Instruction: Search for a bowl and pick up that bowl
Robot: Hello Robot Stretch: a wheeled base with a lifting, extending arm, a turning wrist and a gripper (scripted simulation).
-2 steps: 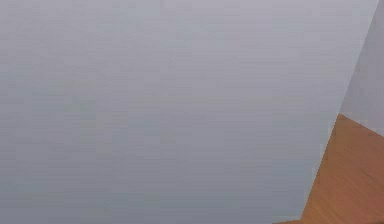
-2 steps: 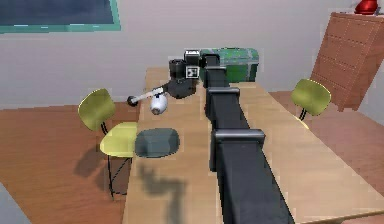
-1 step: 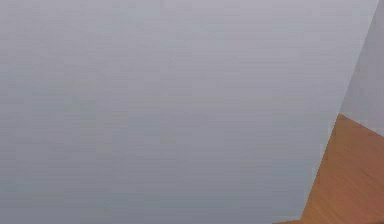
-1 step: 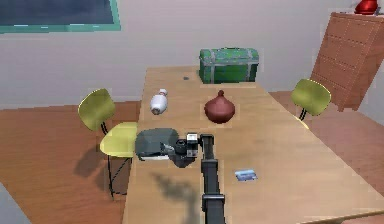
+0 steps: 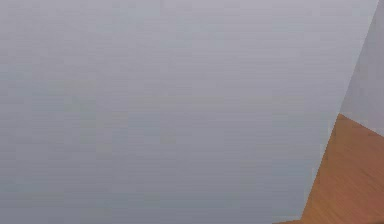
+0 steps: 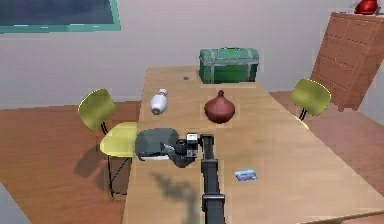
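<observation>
- Reaching a dark square arm out low across the light wooden tabletop, most likely to bring the fingers level with the task's thing.
- Finding a low grey-green rounded bowl sitting right at the fingers, close to the tabletop's edge; not managing to tell whether touching it, hovering over it or just beside it.
- Not being able to tell whether standing apart or together, nor whether holding anything, given the bowl right behind on the tabletop.
- Seeing a white bottle lying on its side and a dark red onion-shaped vase farther out beyond the fingers, and a green chest beyond those, all seemingly clear of the reach.
- Noting a small blue-and-white flat item back from the fingers, beside the arm.
- Judging the search as done and the grasp as the step in hand.
</observation>
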